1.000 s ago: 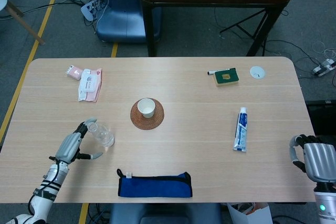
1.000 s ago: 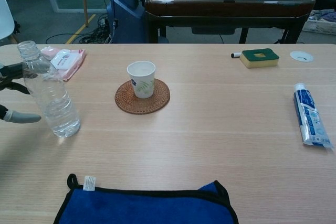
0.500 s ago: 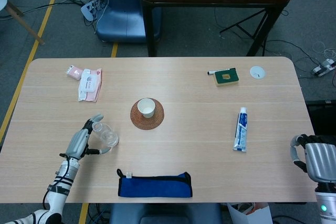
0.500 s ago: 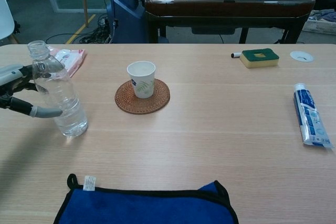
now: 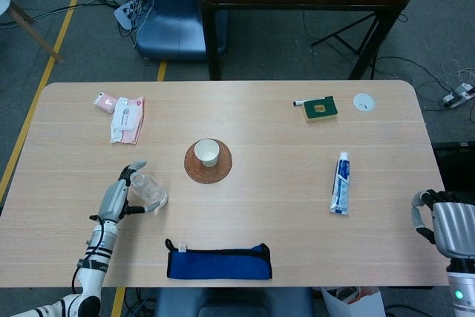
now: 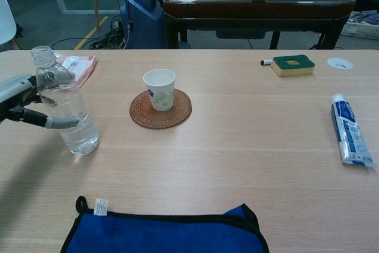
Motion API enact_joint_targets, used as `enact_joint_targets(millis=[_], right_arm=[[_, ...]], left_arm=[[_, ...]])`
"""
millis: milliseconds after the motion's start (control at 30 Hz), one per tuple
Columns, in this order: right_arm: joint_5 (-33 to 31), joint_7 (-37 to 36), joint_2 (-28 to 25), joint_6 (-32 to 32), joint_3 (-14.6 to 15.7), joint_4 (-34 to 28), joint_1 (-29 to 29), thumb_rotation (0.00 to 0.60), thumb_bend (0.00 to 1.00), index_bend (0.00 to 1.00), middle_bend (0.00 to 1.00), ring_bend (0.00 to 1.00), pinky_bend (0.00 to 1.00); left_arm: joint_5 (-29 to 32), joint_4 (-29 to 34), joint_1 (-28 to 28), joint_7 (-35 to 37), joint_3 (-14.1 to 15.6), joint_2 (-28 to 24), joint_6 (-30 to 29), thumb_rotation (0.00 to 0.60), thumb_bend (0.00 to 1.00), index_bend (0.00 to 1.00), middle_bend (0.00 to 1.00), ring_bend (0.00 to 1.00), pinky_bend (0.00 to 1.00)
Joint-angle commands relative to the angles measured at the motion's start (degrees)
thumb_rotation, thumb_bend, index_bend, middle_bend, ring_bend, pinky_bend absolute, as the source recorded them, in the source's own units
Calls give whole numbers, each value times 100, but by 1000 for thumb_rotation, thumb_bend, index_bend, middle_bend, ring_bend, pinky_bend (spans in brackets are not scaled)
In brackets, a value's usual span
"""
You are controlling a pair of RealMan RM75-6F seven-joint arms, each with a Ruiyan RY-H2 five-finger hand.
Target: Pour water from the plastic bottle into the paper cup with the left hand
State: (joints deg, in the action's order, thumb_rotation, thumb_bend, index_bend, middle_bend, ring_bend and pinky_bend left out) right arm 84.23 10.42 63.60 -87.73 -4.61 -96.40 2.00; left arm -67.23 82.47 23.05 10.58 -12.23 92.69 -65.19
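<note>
The clear plastic bottle (image 5: 151, 192) (image 6: 65, 111) stands upright and uncapped on the table's left front, with a little water in its base. My left hand (image 5: 115, 198) (image 6: 18, 96) reaches around it from the left, thumb across its front and fingers behind it. The white paper cup (image 5: 206, 152) (image 6: 160, 89) sits upright on a round woven coaster (image 5: 208, 174) (image 6: 160, 118), to the right of the bottle and farther back. My right hand (image 5: 445, 228) hangs off the table's right front corner, fingers curled in and holding nothing.
A blue cloth pouch (image 5: 219, 261) (image 6: 166, 232) lies along the front edge. A toothpaste tube (image 5: 340, 183) (image 6: 350, 137) lies at the right. A green sponge (image 5: 320, 109) (image 6: 292, 64) and a pink wipes pack (image 5: 126, 119) (image 6: 74, 66) lie at the back.
My left hand moved right to the bottle, nudged it a little to the right and put its open thumb and fingers on either side of it. The right hand has not moved.
</note>
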Motion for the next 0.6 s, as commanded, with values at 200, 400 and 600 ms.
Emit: enact_joint_targets(millis=[200, 400, 600], right_arm=[[-15, -14, -6, 10, -8, 1, 3, 600, 461, 562, 515, 474, 465], [-7, -34, -22, -15, -15, -14, -6, 600, 462, 562, 515, 474, 465], [-6, -66, -38, -32, -24, -21, -13, 600, 461, 562, 515, 474, 465]], left_arm=[[195, -29, 54, 39, -80, 96, 174, 600, 72, 136, 132, 58, 156], [239, -69, 93, 105, -97, 190, 274, 600, 72, 174, 158, 69, 156], [226, -118, 118, 155, -127, 312, 261, 600, 72, 236, 235, 98, 156]])
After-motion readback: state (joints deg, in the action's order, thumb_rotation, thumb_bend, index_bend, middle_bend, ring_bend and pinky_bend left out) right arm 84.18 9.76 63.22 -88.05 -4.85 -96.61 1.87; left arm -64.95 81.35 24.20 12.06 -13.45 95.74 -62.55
